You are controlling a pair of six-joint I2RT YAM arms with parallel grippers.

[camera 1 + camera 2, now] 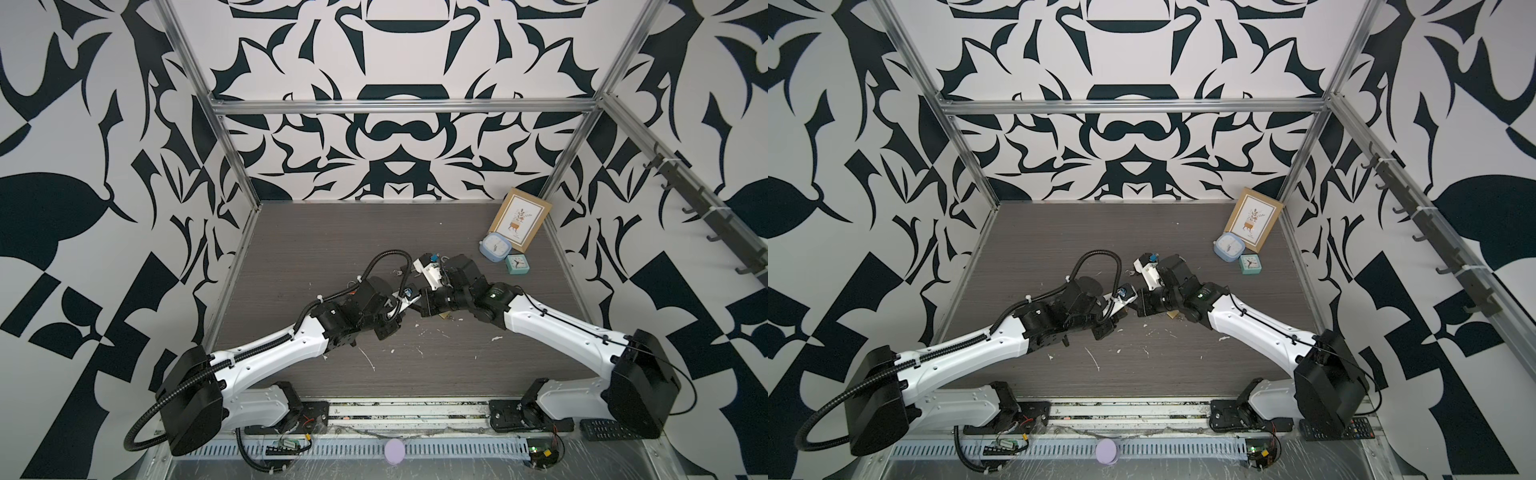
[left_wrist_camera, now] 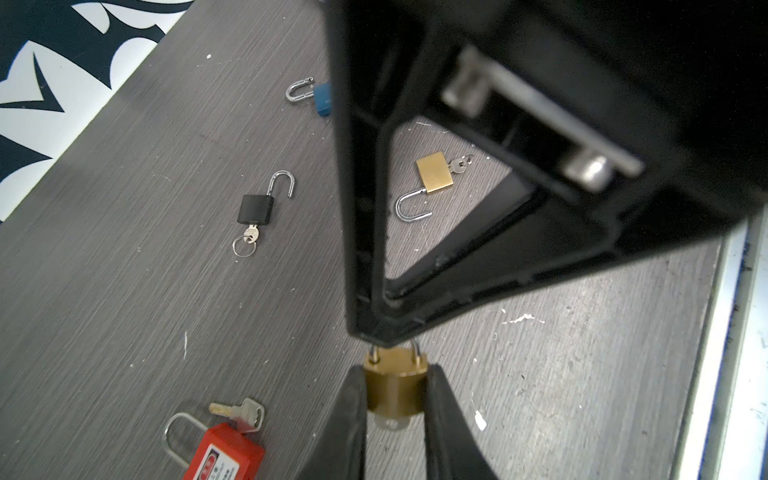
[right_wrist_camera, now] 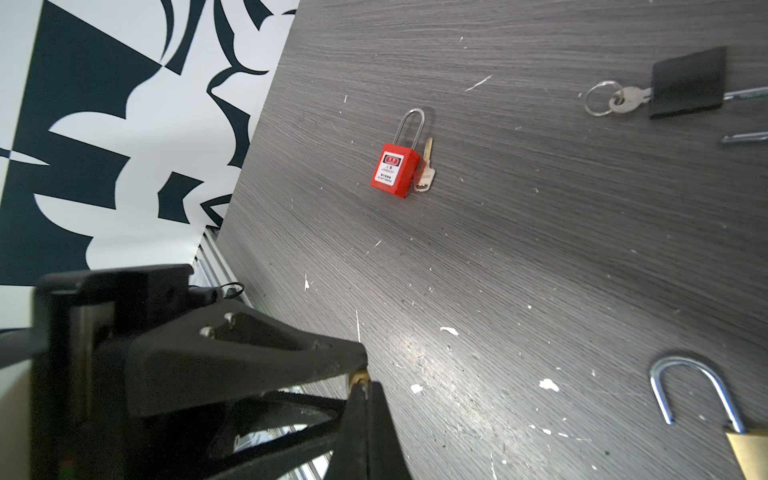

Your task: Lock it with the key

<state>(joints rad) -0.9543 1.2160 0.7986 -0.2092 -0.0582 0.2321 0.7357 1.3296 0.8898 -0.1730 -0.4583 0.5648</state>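
Your left gripper (image 2: 395, 370) is clamped on the square-bodied brass padlock (image 2: 395, 390), steadying it with the key (image 2: 386, 424) seated in its base. Your right gripper (image 2: 388, 338), tips together, meets it from three o'clock and bears on the shackle (image 2: 415, 351), likely to press it home. On the surface (image 3: 540, 249), the red padlock (image 3: 395, 170) carries a white label, unreadable.

Red padlock (image 3: 395, 170) carries a label (image 3: 389, 169) — print too small.
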